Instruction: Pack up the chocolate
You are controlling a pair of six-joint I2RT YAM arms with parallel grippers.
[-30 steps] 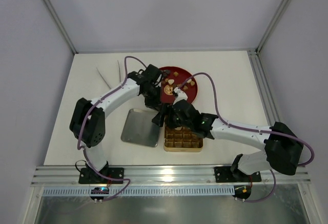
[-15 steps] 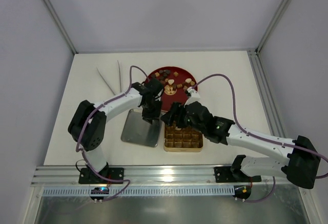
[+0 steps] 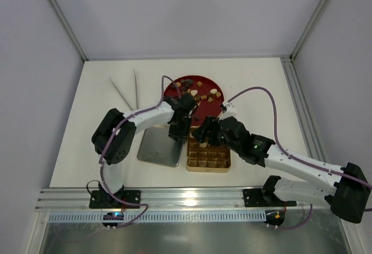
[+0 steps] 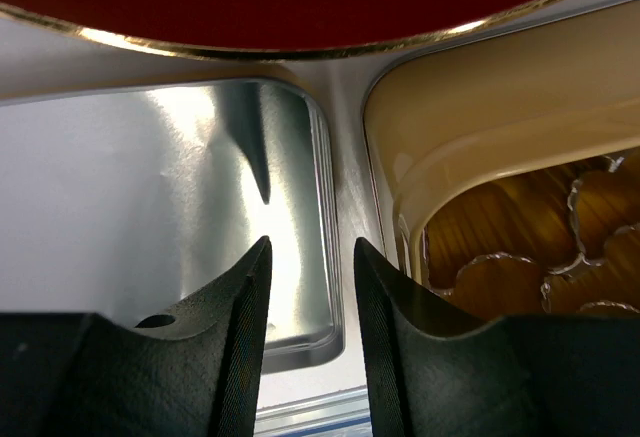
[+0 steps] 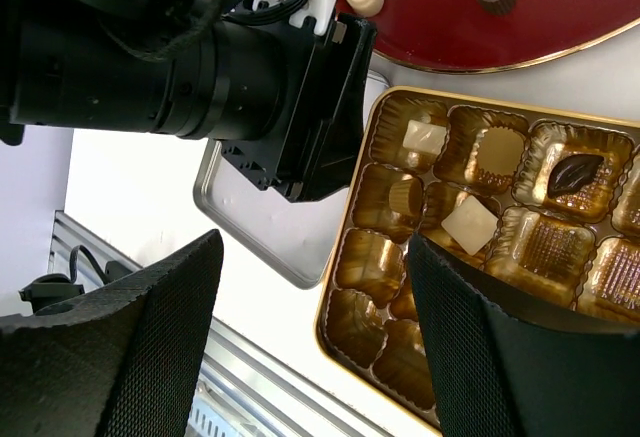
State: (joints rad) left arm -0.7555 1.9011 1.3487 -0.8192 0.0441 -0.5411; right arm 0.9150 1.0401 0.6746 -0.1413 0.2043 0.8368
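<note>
Several pieces of chocolate [image 3: 192,91] in dark, caramel and cream lie on the round red plate [image 3: 206,104]. A few more sit in the upper cells of the gold tin [image 5: 338,302]: a cream square [image 5: 468,222], a caramel square [image 5: 497,147] and a dark leaf-shaped piece [image 5: 572,175]. My left gripper [image 4: 311,242] hangs open and empty over the gap between the silver lid [image 4: 150,187] and the tin [image 4: 480,127]. My right gripper [image 5: 315,242] is wide open above the tin's left column, nothing between its fingers.
The silver lid [image 3: 156,145] lies flat just left of the tin [image 3: 208,170]. Two thin white strips [image 3: 125,88] lie at the back left. The left wrist [image 5: 290,87] crowds the tin's far left corner, close to my right gripper [image 3: 206,135].
The left gripper came off the plate toward the tin's far left corner and its jaws parted. The right gripper slid a little to the right over the tin.
</note>
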